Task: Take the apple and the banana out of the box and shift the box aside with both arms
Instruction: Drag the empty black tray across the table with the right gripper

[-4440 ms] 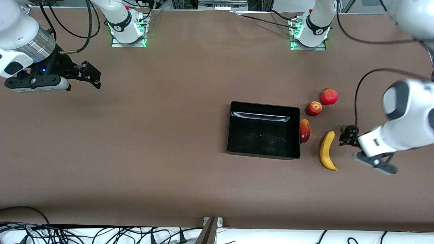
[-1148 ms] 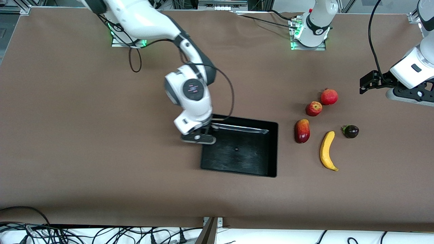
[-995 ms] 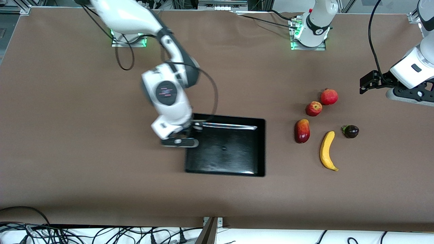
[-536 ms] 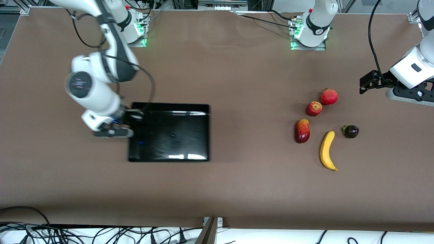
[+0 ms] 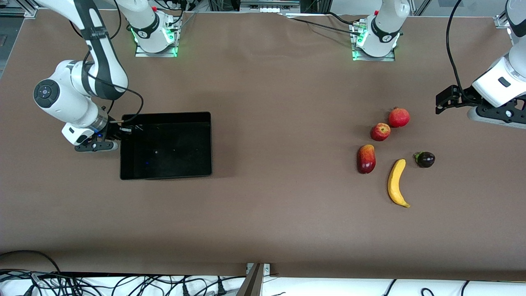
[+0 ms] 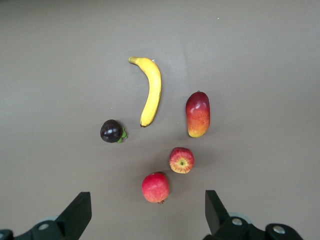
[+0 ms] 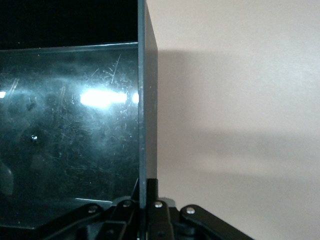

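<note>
The right claw (image 5: pixel 120 132) is clenched on the wall of the box (image 5: pixel 166 144) at the box's end toward the right arm's end of the tabletop (image 5: pixel 263 213). In the right wrist view the thin wall (image 7: pixel 147 100) runs straight up from between the fingers, so the pinch looks square and centred on the rim. The box is empty and held up off the tabletop, well apart from the fruit.

The step in hand appears to be the sideways shift of the box, and it looks nearly complete. To finish it well, the right arm would do best to set the floor of the box flat on the tabletop, avoid twisting the thin wall, stop, then let go before lifting straight up so the rim is not dragged.

The box's long axis runs along the tabletop's length, from the right arm's end toward the left arm's end, with its walls nearly parallel to the tabletop's edges.

The banana (image 5: pixel 397 182) lies on the tabletop toward the left arm's end, its long axis running toward and away from the front camera, the brownish tip at the nearer end. The apple (image 5: pixel 380 132) sits farther from that camera, just beside the pomegranate (image 5: pixel 398 117); the mango (image 5: pixel 366 158) and a dark round fruit (image 5: pixel 425 159) flank the banana.

The left claw (image 5: pixel 446 101) waits in the air near the fruit group, fingers (image 6: pixel 77 216) spread and holding nothing.
</note>
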`<state>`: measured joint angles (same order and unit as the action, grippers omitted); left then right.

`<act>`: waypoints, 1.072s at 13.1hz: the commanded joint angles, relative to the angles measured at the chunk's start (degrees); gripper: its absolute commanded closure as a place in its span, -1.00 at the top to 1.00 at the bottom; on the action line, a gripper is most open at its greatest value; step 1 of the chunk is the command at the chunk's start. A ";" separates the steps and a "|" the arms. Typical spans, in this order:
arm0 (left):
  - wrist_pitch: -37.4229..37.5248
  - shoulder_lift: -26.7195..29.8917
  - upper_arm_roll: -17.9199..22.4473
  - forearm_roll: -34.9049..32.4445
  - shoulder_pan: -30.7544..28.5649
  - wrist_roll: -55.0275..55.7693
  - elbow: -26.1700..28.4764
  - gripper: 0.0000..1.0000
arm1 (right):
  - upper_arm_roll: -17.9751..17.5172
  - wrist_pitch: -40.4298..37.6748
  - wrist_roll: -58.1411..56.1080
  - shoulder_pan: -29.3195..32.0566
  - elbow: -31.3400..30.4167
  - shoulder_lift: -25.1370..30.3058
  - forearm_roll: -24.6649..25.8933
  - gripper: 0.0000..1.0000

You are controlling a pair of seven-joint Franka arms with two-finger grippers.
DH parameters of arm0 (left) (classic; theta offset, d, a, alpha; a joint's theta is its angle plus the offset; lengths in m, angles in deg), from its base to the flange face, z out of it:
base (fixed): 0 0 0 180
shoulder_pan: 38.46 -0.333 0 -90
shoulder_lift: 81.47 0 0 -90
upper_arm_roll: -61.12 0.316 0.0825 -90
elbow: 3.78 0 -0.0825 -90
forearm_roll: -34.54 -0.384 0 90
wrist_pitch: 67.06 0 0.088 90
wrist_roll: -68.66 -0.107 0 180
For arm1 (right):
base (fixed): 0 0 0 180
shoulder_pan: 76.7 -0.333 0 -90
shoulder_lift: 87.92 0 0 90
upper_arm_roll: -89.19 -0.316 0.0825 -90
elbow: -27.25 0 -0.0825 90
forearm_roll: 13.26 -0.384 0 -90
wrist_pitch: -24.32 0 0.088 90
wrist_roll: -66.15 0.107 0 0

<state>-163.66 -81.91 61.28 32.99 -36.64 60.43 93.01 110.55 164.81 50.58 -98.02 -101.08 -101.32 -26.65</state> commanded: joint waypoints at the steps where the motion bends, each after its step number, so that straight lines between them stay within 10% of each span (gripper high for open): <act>1: 0.62 0.00 -0.15 -1.00 0.11 -0.73 -0.90 1.00 | -0.35 3.38 -5.78 0.66 0.01 -2.32 -4.80 -1.00; 6: 1.68 0.00 -0.24 -1.00 0.20 -0.29 -0.90 1.00 | -0.35 4.71 -5.44 1.10 0.10 -4.17 -4.89 -0.98; 8: 1.76 0.00 -1.03 -1.08 0.03 -0.55 -0.90 1.00 | -0.44 4.27 -5.26 1.10 0.71 -3.83 -4.89 0.66; 9: 1.85 0.17 -1.03 -1.09 0.02 -0.99 -0.90 1.00 | -0.62 4.09 -5.26 0.93 1.41 -3.21 -4.81 1.00; 14: 2.29 0.17 -1.56 -1.09 0.11 -0.29 -0.99 1.00 | -0.27 -17.03 1.40 -0.83 17.02 -0.49 -0.01 1.00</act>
<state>-162.64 -81.91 60.24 32.99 -36.61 60.43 93.01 110.01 157.35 48.39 -98.27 -91.17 -102.97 -29.58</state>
